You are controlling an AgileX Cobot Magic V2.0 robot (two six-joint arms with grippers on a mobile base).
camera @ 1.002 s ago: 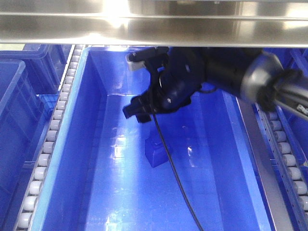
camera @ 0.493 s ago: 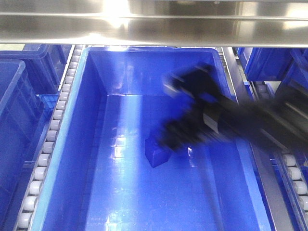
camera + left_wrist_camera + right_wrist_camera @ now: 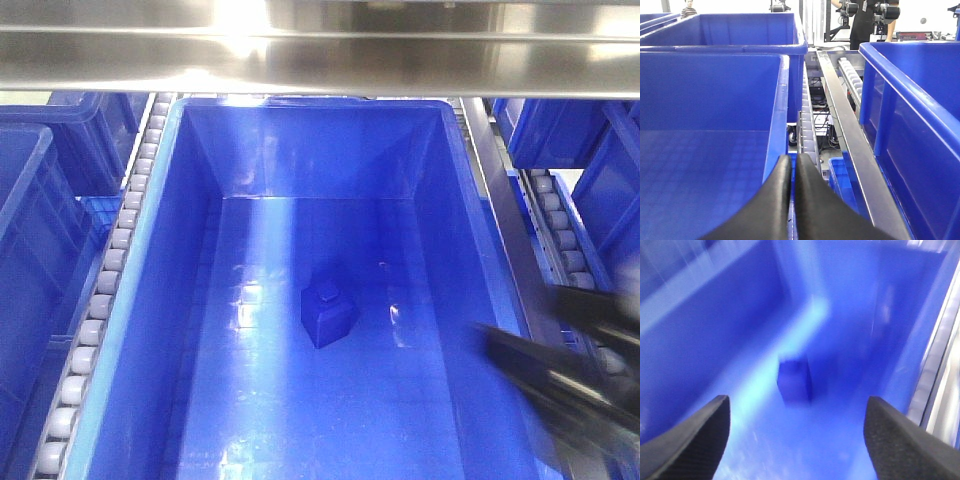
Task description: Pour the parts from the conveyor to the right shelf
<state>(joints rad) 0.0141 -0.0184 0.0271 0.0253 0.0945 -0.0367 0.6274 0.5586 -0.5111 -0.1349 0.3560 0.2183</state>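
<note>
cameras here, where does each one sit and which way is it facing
Front-facing: high under the steel shelf, looking down into the blue bin with the small blue block; a blurred dark arm shows lower right.
Left wrist: behind the left gripper, its fingers together, looking level along the roller rail between bins.
Right wrist: behind the open right gripper, looking down into a bin.
Shared: the front and right wrist views both show the block on the bin floor.
</note>
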